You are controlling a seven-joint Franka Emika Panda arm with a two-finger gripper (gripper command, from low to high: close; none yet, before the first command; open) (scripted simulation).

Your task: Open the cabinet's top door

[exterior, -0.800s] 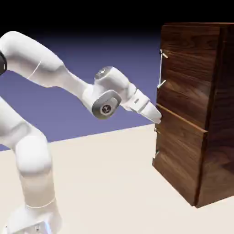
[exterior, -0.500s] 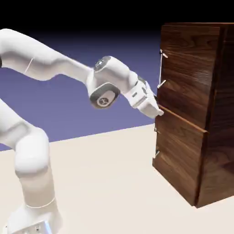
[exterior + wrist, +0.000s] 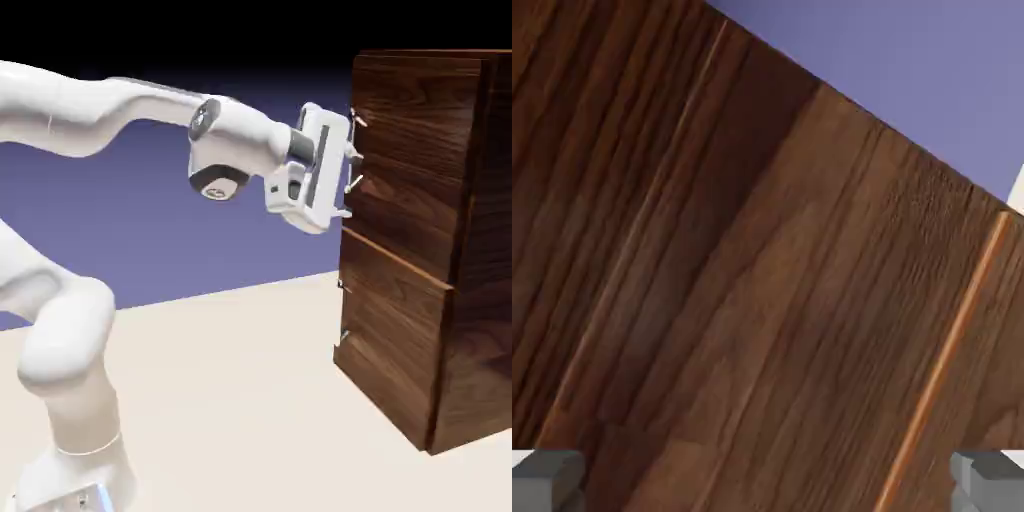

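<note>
The cabinet [image 3: 478,300] of dark walnut wood stands at the exterior view's right. Its top door [image 3: 410,140] is shut flush, with a thin silver bar handle [image 3: 353,135] on its left edge. My gripper [image 3: 347,178] is level with that handle and faces the door from very close, the white hand covering the bar's lower part. The hand view is filled by the door's wood [image 3: 762,280]; the gripper [image 3: 768,485] stands open, its grey fingertips [image 3: 547,478] wide apart in the bottom corners with nothing between them. The handle does not show there.
Below the top door is a shorter lower panel [image 3: 395,330] with its own small handle [image 3: 342,312]. A thin orange seam [image 3: 942,370] crosses the wood in the hand view. The cabinet rests on a cream table [image 3: 240,400].
The hand has risen from the seam between the two panels to the top door's handle and has turned to face the door squarely. The door has not moved.
</note>
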